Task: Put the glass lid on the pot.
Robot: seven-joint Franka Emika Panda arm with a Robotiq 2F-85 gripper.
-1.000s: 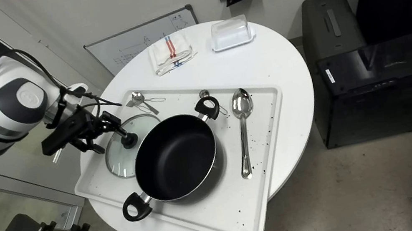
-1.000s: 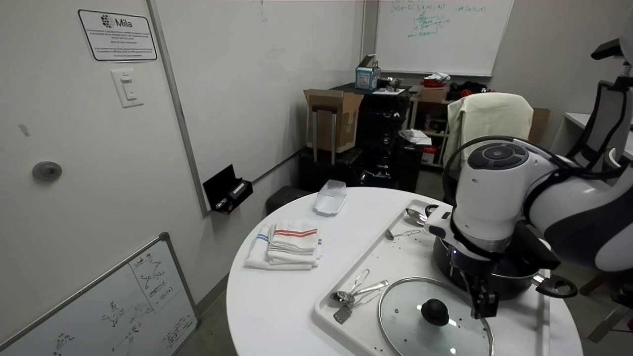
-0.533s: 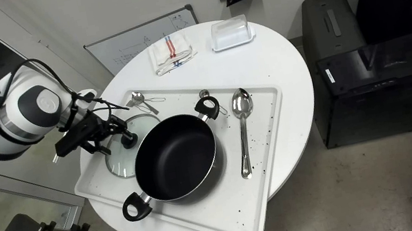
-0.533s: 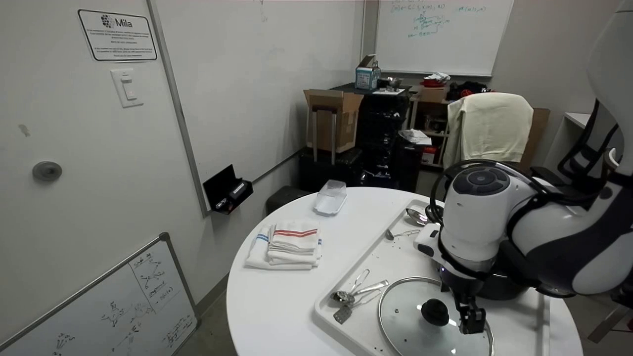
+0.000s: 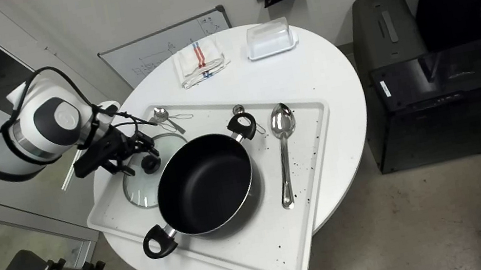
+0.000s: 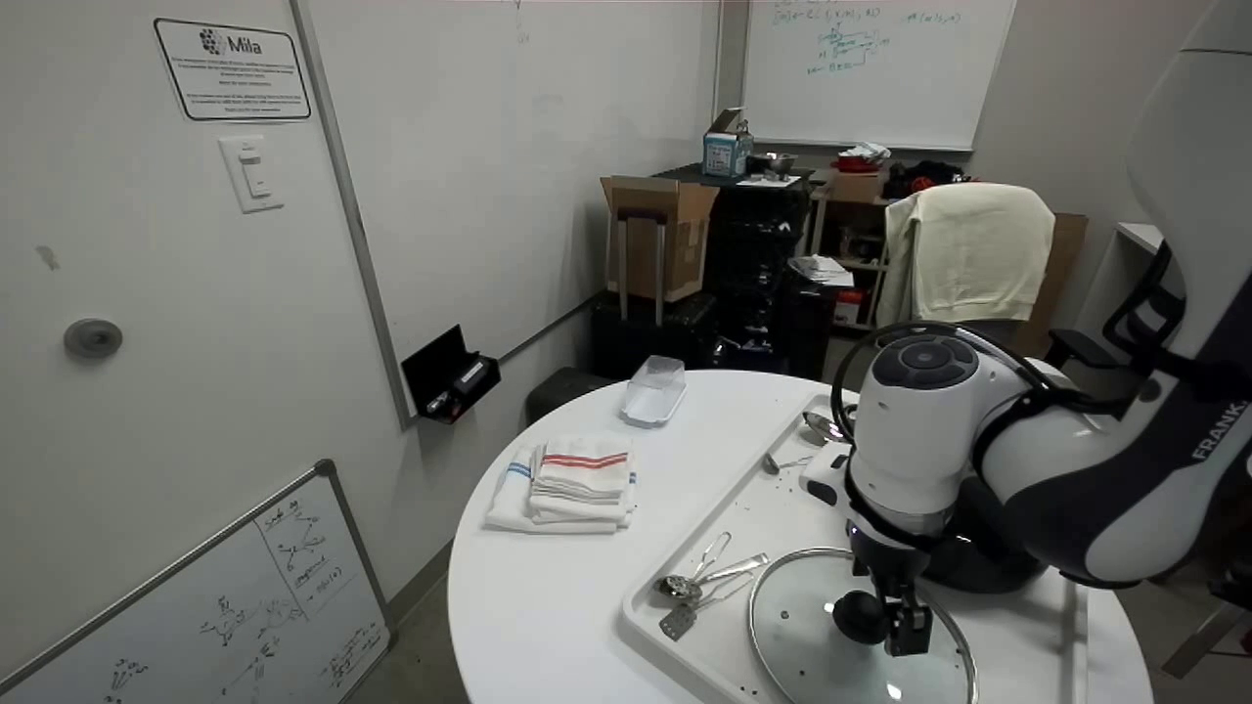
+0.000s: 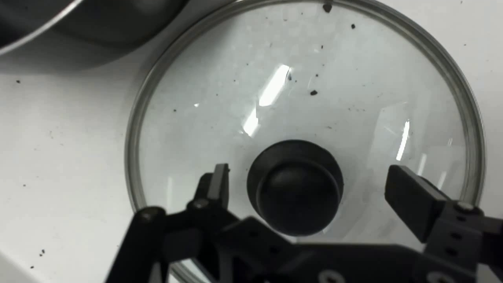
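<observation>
Wrist view, fingers (image 7: 412, 204) spread wide, gripping nothing, glass lid (image 7: 322, 114) below, black knob (image 7: 298, 194) seen between, black pot (image 7: 96, 33) just beside

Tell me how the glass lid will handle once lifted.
The glass lid should feel stiff, being glass within a metal rim. It could chip if knocked against the pot close beside it. Its rounded black knob might let it swivel or slip in a loose grip.

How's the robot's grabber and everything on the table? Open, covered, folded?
Gripper: open, holding nothing
Pot: upright, uncovered, looks empty
Glass lid: off, beside the pot
Tray: dark-speckled
Big spoon: lying down
Small utensils: mostly bunched together
Towels: folded
White dish: covered
</observation>
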